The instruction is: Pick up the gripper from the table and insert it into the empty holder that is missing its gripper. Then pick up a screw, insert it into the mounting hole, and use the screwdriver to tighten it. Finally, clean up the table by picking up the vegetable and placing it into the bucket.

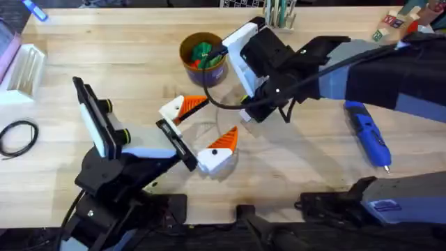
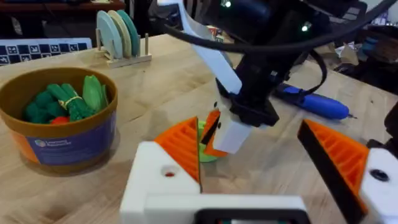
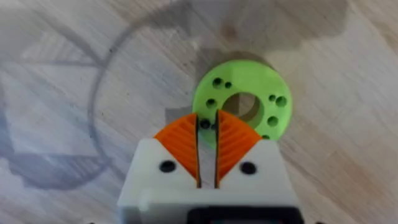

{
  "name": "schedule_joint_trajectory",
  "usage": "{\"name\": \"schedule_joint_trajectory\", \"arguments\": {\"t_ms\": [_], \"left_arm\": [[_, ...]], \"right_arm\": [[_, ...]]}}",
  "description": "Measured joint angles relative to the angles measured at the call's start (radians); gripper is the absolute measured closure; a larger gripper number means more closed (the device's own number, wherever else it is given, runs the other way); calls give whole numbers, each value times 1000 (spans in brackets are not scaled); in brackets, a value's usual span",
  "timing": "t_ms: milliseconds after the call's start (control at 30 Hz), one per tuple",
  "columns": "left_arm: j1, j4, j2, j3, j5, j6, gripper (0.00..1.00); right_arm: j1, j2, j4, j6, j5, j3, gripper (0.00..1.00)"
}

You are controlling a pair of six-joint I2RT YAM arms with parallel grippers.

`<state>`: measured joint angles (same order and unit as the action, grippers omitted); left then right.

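Bench [image 1: 104,56] item: my right jaws [image 3: 207,163] are sitting nearly closed and empty just over the green disc [image 3: 245,102], my left jaws [image 2: 267,158] are spreading open, the vegetable [image 2: 65,102] is lying in the bucket [image 1: 203,70], and a careless descent risks nudging the disc.

The overhead camera looks down and forward over the whole table [image 1: 139,63]. The left wrist camera sits low, looking level past the left tool [image 2: 267,155] at the right tool [image 2: 233,127] just ahead. The right wrist camera looks straight down, close, at the green disc [image 3: 245,102] (seen in the left wrist view too).
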<state>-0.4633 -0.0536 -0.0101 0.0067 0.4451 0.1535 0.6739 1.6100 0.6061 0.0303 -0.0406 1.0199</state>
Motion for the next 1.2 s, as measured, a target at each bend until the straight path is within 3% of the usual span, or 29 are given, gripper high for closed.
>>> {"name": "schedule_joint_trajectory", "arguments": {"t_ms": [100,533,900,1033,1200], "left_arm": [[0,0,0,0,0,0,44],[0,0,0,0,0,0,46],[0,0,0,0,0,-34,44],[0,0,0,0,1,-41,44],[0,0,0,0,1,-45,44]], "right_arm": [[0,0,-2,0,-1,1,986],[-1,-8,68,1,-45,69,994],[0,-100,340,19,-31,345,994],[13,-100,399,26,60,478,994],[78,-103,338,27,173,589,994]]}}
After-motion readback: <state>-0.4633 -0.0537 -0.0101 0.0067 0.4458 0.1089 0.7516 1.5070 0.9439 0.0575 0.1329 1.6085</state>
